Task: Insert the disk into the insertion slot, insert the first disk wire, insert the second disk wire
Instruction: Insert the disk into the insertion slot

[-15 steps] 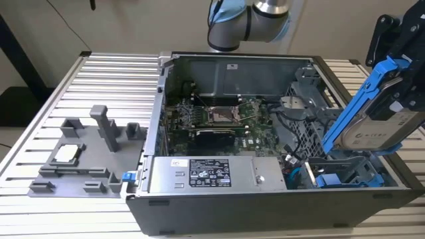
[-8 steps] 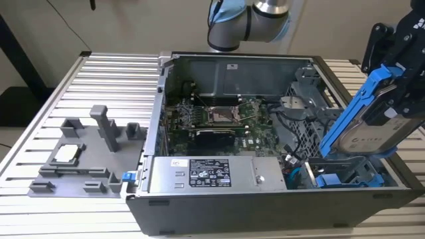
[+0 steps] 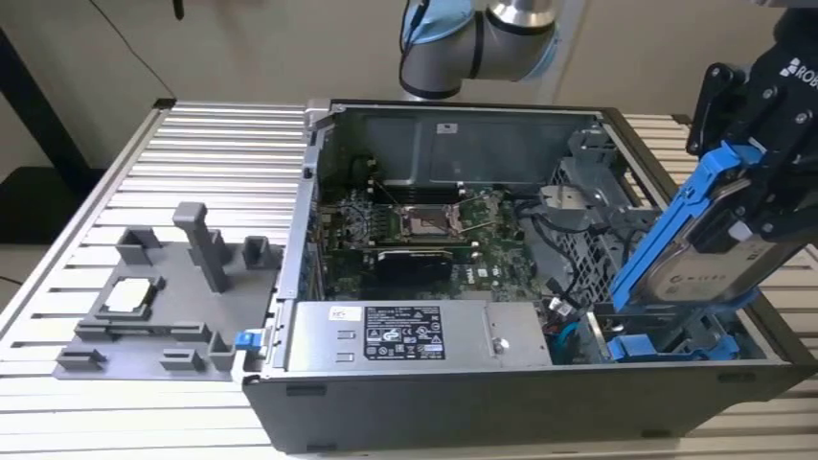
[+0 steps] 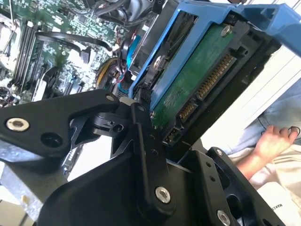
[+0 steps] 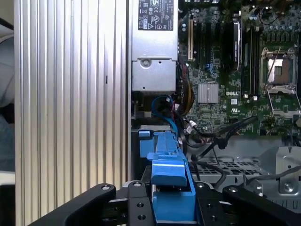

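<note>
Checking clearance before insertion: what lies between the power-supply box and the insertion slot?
In the exterior view, loose blue and orange cables lie in the gap between the power-supply box and the insertion slot; the gripper holds the disk above.

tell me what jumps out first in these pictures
The bright blue-framed disk catches the eye first, held tilted in the gripper at the exterior view's right, above the blue-railed slot. Next comes the open computer case in the middle with its green circuit board.

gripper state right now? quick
gripper: closed on the disk, which it holds tilted over the insertion slot.
</note>
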### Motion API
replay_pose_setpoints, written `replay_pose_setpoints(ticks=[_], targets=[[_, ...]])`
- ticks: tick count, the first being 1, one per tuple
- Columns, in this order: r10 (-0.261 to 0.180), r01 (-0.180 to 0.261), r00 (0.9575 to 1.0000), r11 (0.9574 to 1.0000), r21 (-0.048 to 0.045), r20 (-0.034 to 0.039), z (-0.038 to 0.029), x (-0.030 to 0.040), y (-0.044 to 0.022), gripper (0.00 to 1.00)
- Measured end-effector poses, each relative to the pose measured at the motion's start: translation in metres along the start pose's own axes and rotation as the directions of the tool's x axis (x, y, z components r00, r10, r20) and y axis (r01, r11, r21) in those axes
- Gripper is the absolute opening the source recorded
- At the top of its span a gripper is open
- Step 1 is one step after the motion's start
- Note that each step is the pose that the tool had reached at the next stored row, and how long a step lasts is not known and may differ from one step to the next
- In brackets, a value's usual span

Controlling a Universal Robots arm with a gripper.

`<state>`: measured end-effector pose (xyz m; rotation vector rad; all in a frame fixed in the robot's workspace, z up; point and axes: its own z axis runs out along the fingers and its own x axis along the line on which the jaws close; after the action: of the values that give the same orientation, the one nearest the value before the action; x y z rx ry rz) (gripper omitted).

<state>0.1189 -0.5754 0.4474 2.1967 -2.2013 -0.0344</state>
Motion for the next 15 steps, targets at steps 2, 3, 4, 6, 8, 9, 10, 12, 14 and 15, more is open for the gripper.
replay_pose_setpoints(ticks=[2,3,4,6,8,9,10,12,14,15], targets=[[0.0,0.0,1.0,1.0,0.0,-0.0001,0.0024,0.0,-0.0004,0.33],[0.0,0.0,1.0,1.0,0.0,-0.0002,0.0036,0.0,-0.0007,0.33],[0.0,0.0,1.0,1.0,-0.0001,-0.0002,0.0049,-0.0001,-0.001,0.33],[0.0,0.0,1.0,1.0,-0.0001,-0.0001,0.0076,-0.0001,-0.0016,0.33],[0.0,0.0,1.0,1.0,-0.0004,-0.0001,0.01,-0.0001,-0.0023,0.33],[0.0,0.0,1.0,1.0,-0.0004,-0.0002,0.011,-0.0001,-0.0026,0.33],[0.0,0.0,1.0,1.0,-0.0004,-0.0002,0.0122,-0.0001,-0.0028,0.33],[0.0,0.0,1.0,1.0,-0.0008,-0.0002,0.0146,-0.0001,-0.0034,0.33],[0.0,0.0,1.0,1.0,-0.0014,-0.0002,0.0169,-0.0001,-0.0039,0.33],[0.0,0.0,1.0,1.0,-0.002,-0.0002,0.0178,-0.0001,-0.0042,0.33]])
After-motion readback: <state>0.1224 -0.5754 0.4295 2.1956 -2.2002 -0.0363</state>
